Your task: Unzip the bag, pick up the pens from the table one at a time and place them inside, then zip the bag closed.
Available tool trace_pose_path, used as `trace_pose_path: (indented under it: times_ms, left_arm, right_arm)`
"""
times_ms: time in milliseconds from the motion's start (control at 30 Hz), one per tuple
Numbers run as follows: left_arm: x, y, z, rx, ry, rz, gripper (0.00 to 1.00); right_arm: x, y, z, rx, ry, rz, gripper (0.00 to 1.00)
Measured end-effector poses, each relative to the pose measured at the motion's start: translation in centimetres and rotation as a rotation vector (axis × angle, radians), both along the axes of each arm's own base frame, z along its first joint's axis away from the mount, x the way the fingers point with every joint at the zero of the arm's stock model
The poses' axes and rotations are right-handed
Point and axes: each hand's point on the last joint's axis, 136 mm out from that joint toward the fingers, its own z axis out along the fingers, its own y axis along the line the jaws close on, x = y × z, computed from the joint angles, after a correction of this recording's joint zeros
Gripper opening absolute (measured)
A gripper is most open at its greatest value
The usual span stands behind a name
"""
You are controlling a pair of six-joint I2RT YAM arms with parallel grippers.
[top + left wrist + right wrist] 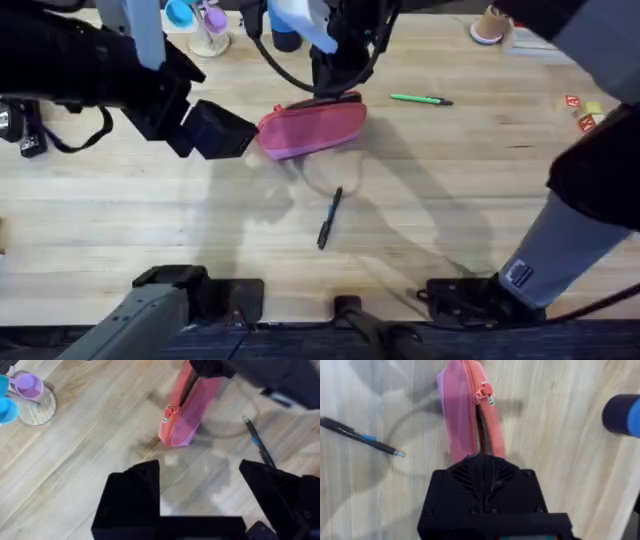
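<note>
Where grained planks spread, oblong fabric bag (312, 127) lies.

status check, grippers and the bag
Left gripper open, empty, near bag. Right gripper above bag. Zipper part open. Black pen, green pen on table.

Left hand (200, 495) open, hovering; right hand (335, 95) lowered, fingers hidden.

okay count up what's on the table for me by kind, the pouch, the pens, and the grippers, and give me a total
Pouch: 1, the pink bag, its zipper partly open.
Pens: 2, a black-and-blue pen and a green pen, both lying on the table.
Grippers: 2, the left gripper open beside the bag, the right gripper above the bag.
Total: 5
</note>
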Motion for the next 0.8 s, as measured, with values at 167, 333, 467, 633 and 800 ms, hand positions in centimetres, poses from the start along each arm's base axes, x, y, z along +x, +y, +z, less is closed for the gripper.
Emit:
trace_pose_path:
  times_ms: [167,333,467,633,800]
  left_arm:
    - [0.0,0.0,0.0,0.0,0.0,0.0,0.993]
    - [0.0,0.0,0.0,0.0,0.0,0.0,0.993]
    - [0.0,0.0,0.0,0.0,0.0,0.0,0.993]
    - [0.0,0.0,0.0,0.0,0.0,0.0,0.992]
    - [0.0,0.0,0.0,0.0,0.0,0.0,0.993]
  right_arm:
    - [0.0,0.0,-0.9,-0.015,0.022,0.0,0.03]
    - [0.0,0.0,-1.0,-0.015,0.022,0.0,0.03]
    - [0.3,0.2,-1.4,-0.015,0.021,0.002,0.029]
    - [1.0,0.6,-3.7,-0.031,0.045,0.004,0.03]
    - [1.1,0.8,-5.6,-0.053,0.076,0.007,0.03]
